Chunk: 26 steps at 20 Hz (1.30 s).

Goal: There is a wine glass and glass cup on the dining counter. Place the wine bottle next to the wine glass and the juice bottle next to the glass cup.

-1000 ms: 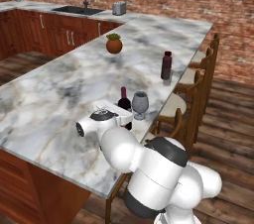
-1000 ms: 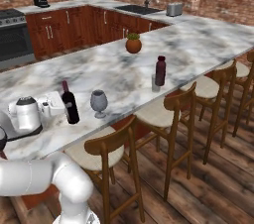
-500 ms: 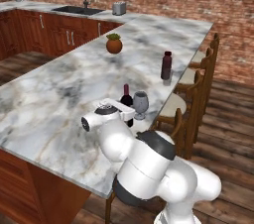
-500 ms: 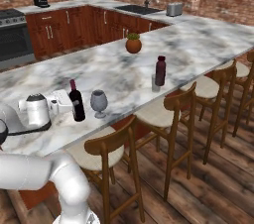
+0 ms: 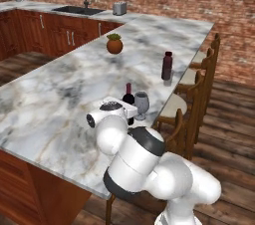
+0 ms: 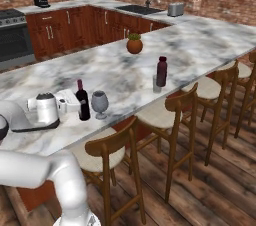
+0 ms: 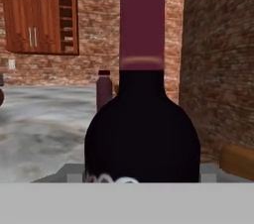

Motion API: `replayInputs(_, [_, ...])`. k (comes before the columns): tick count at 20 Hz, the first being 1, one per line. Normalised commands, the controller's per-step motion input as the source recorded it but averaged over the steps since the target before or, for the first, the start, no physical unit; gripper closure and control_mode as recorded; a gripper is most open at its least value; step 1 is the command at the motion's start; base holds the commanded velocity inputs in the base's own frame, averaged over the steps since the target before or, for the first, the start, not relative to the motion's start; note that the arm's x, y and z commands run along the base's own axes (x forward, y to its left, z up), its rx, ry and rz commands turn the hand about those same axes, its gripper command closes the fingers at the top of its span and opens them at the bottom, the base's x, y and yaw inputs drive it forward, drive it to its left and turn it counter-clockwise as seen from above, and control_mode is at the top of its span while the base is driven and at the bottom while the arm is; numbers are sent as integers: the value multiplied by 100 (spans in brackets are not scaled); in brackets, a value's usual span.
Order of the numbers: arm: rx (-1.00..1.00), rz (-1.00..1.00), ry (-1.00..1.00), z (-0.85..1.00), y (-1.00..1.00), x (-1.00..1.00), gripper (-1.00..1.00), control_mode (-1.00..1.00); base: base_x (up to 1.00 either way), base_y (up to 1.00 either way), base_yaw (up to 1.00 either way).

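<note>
Right now, going left to right along the near edge of the dining counter (image 6: 125,72) in the right base view: the gripper (image 6: 70,102) sits at the left, reaching sideways toward the wine bottle (image 6: 82,101), which stands upright just beside the wine glass (image 6: 99,103); well apart further right stands the juice bottle (image 6: 161,71) with the glass cup (image 6: 156,85) right by it, touching or not I cannot tell. In the left base view the order holds: gripper (image 5: 121,111), wine bottle (image 5: 128,98), wine glass (image 5: 141,104), then juice bottle (image 5: 167,65) far up the counter edge. Hand view shows the wine bottle (image 7: 142,119) dead centre and very close, long axis vertical, neck up, so the bottle lies straight ahead along the gripper's approach line, between the fingers. The fingers still hold it. The small juice bottle (image 7: 103,89) shows behind and left of it. Judgement: wine bottle looks almost placed next to the wine glass, juice bottle already near the cup, so the next move is likely to keep hold of the bottle and go on moving it by the wine glass; a sideways drag could tip it into the glass.
</note>
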Motion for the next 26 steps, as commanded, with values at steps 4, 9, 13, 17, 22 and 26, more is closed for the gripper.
replayInputs(4, [0, 3, 0, -30, 0, 30, 100, -100, 0, 0, 0])
replayInputs(9, [1, 3, 0, -31, 0, 28, 100, -100, 0, 0, 0])
replayInputs(13, [0, 2, 0, -32, 0, 30, 100, -100, 0, 0, 0])
replayInputs(17, [2, 2, 0, -28, 0, 29, 100, -100, 0, 0, 0])
replayInputs(22, [6, 5, 0, -29, 1, 4, 100, -100, 0, 0, 0])
replayInputs(26, [7, 1, 0, -32, 11, -6, 100, -100, 0, 0, 0])
